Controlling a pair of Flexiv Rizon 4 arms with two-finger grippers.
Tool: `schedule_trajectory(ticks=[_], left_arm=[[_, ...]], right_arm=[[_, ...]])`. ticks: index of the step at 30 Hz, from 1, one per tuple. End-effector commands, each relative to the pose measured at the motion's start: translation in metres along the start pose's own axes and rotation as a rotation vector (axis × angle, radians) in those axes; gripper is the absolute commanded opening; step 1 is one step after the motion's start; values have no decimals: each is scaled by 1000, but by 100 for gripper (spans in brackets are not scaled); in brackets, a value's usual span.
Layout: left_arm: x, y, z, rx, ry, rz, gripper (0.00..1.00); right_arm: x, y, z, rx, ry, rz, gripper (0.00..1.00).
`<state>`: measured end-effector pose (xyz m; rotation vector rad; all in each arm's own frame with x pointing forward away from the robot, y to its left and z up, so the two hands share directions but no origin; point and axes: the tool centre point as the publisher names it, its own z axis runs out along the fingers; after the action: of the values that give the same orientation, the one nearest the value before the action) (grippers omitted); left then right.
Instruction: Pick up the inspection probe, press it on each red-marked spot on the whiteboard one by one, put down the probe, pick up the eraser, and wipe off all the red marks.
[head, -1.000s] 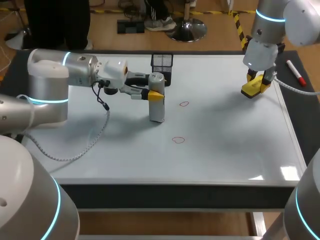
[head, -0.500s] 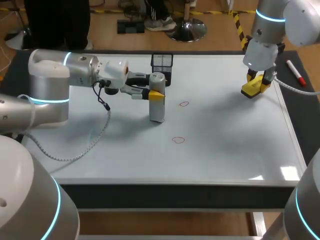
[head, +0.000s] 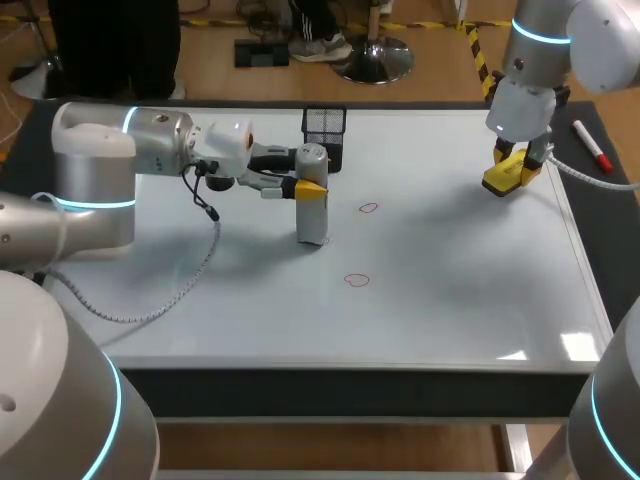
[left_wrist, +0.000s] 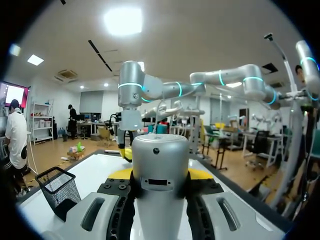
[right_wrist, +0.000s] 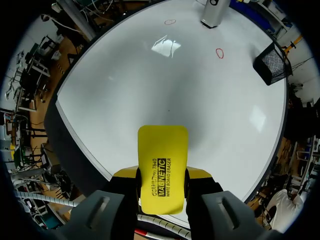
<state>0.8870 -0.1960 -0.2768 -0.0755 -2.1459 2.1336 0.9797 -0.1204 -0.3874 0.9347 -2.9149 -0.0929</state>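
Squeezing the gray probe (head: 313, 212) from both sides, the left gripper (head: 305, 188) holds it upright near the middle of the whiteboard (head: 450, 290). The far red mark (head: 368, 208) and the near red mark (head: 357, 281) are close by. The right gripper (head: 515, 165) is clamped on the yellow eraser (head: 505, 176) near the far right corner.

The near half of the whiteboard (head: 450, 310) is free from side to side, save the cable (head: 196, 268) drooping over its left part. Mid-board the probe (head: 313, 212) stands upright, clamped in the left gripper (head: 300, 187), and the left arm (head: 130, 150) bars the far left. The basket (head: 324, 130) sits just behind the probe at the far edge. Two red marks (head: 368, 208) (head: 357, 280) lie unobstructed to the probe's right. A wide free stretch runs from there to the right gripper (head: 510, 172), which hangs with the eraser (right_wrist: 163, 167) over the far right corner.
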Motion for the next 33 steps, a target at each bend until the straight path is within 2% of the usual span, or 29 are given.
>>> schedule_trajectory(ticks=[1,18,33], left_arm=[[23,-12,-14,-11,-75,7,0],[66,-34,-86,12,-332,24,0],[102,-43,-149,23,-488,36,0]], right_arm=[[0,0,-1,3,2,-1,0],[0,0,-1,3,2,-1,0],[0,0,-1,3,2,-1,0]])
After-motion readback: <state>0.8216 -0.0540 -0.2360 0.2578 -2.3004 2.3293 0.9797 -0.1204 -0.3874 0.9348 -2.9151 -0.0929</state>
